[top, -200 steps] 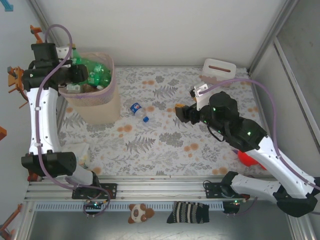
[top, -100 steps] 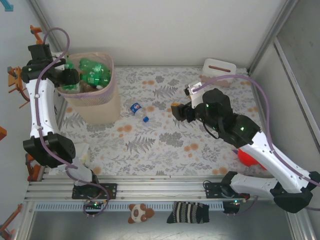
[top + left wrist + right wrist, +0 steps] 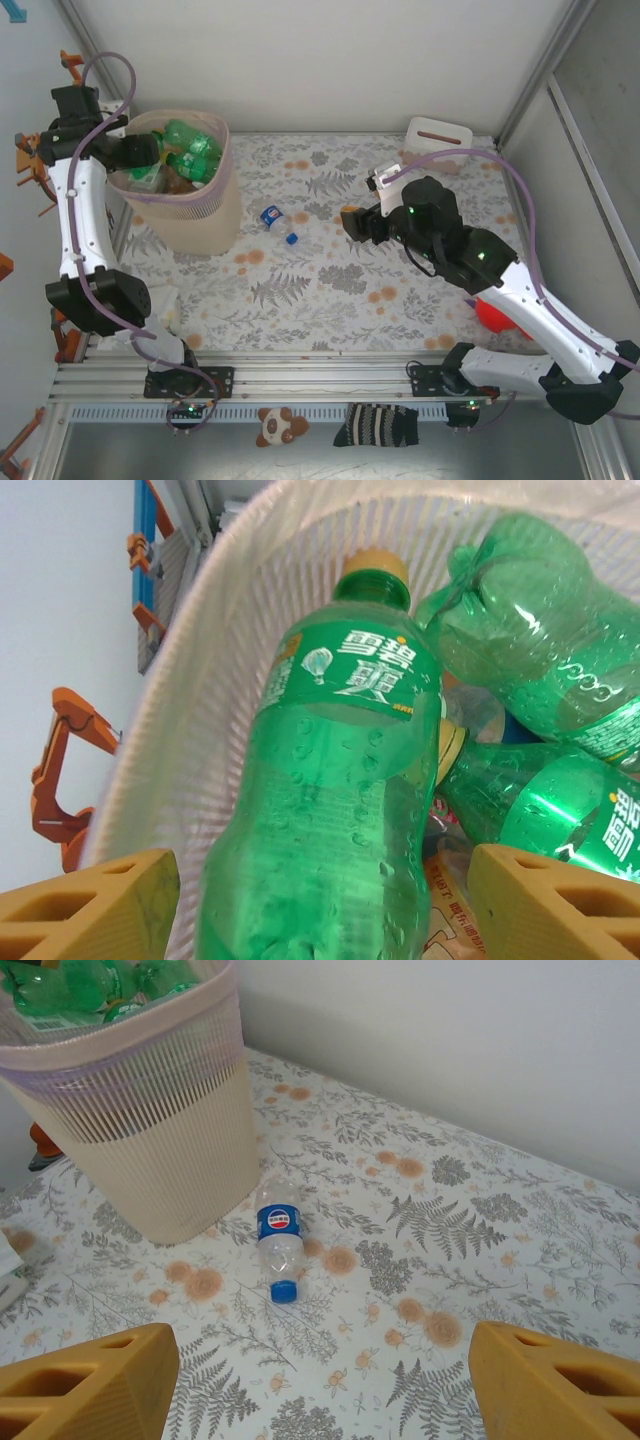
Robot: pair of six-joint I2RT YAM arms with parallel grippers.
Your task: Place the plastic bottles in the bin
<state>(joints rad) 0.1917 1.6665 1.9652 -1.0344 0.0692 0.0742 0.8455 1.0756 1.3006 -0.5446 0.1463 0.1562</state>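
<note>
The left gripper [image 3: 320,865] has its jaws spread wide over the bin [image 3: 190,215], with a clear gap on each side of the green bottle [image 3: 330,780] lying between them, so they grip nothing. The right gripper [image 3: 320,1345] is likewise spread and empty above the table [image 3: 330,290]. A second ago the left arm reached further across the bin's mouth with its jaws narrower. It has since drawn back toward the left rim and let go, and the green bottle now rests inside against the bin's wall, so I judge that bottle delivered. Over the same second the right arm has edged left toward the clear bottle [image 3: 278,1235], which lies on its side on the table near the bin's foot, apart from both grippers. It looks like the next one to fetch. The left wrist view shows three green bottles in the bin, and whatever lies beneath them is too hidden to count. One bottle remains on the table, and there is one bin. One white box [image 3: 438,138] with a slot sits at the far right.
</note>
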